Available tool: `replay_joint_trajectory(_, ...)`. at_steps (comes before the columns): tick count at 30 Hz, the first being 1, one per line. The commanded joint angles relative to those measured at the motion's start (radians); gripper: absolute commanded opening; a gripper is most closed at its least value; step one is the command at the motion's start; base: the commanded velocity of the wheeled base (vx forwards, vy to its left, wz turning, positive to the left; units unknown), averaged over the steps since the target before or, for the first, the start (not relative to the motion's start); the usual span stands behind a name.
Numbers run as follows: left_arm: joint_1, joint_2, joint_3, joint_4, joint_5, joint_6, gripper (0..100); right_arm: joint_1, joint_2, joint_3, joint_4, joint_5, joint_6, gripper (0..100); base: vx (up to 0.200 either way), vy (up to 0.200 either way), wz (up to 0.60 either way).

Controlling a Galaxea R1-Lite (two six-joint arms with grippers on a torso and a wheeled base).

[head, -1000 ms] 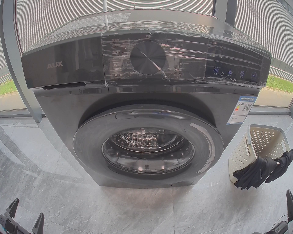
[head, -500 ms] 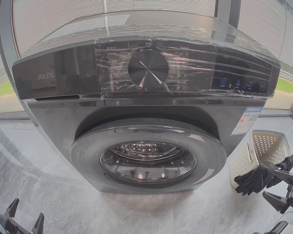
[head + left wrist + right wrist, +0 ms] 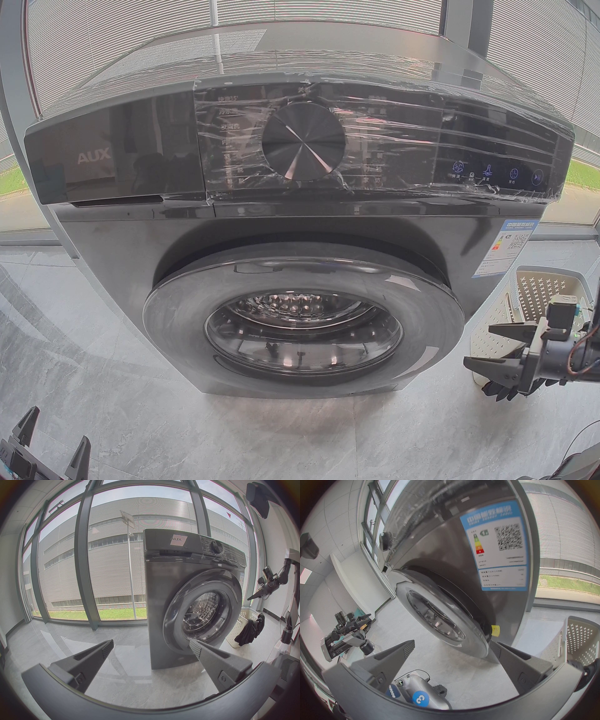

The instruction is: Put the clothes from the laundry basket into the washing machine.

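1. This looks like a test or demo room in an office-type building, set up as a laundry corner.
2. The washer (image 3: 125,244) stands free on a wide floor (image 3: 156,412) of large polished grey tiles.
3. Clear wrap (image 3: 375,144) covers its control panel, and an energy label (image 3: 505,247) is stuck on its front.
4. Floor-to-ceiling windows (image 3: 62,567) in dark metal frames run behind it. Outside are a lawn (image 3: 118,613) and a big slatted building (image 3: 112,567).
5. The wall (image 3: 359,586) and panelled ceiling (image 3: 334,514) are plain white, with a black device (image 3: 257,497) mounted high up.
6. A pale perforated basket (image 3: 550,281) with dark clothes (image 3: 250,631) sits on the floor just beside the washer.
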Motion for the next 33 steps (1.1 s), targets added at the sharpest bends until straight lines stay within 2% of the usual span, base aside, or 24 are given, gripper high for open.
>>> replay_joint_trajectory(1,0.0,-0.018,0.018,0.0,-0.001,-0.002,100,0.01,0.228,-0.041,-0.102,0.002,-0.001,100,0.0,0.0,0.0)
replay_joint_trajectory(2,0.0,-0.018,0.018,0.0,-0.001,-0.002,100,0.01,0.228,-0.041,-0.102,0.002,-0.001,100,0.0,0.0,0.0)
replay_joint_trajectory(3,0.0,-0.018,0.018,0.0,0.001,0.0,100,0.004,0.299,-0.046,-0.2,-0.021,-0.001,100,0.0,0.0,0.0)
replay_joint_trajectory(4,0.0,-0.018,0.018,0.0,0.001,0.0,100,0.004,0.317,-0.046,-0.232,-0.033,-0.001,100,0.0,0.0,0.0)
replay_joint_trajectory(8,0.0,-0.018,0.018,0.0,0.001,0.0,100,0.013,0.36,-0.044,-0.305,-0.047,0.0,100,0.0,0.0,0.0)
replay_joint_trajectory(20,0.0,-0.018,0.018,0.0,0.001,0.0,100,0.097,0.365,-0.025,-0.308,-0.045,0.005,100,0.0,0.0,0.0)
replay_joint_trajectory(22,0.0,-0.018,0.018,0.0,-0.001,0.0,100,0.097,0.365,-0.023,-0.308,-0.045,0.005,100,0.0,0.0,0.0)
replay_joint_trajectory(23,0.0,-0.018,0.018,0.0,-0.001,0.0,100,0.103,0.345,0.02,-0.309,-0.047,-0.003,100,0.0,0.0,0.0)
replay_joint_trajectory(28,0.0,-0.018,0.018,0.0,-0.001,0.0,100,0.103,0.244,0.091,-0.295,-0.042,-0.004,100,0.0,0.0,0.0)
replay_joint_trajectory(33,0.0,-0.018,0.018,0.0,-0.001,0.0,100,0.091,0.247,0.072,-0.312,-0.047,-0.004,100,0.0,0.0,0.0)
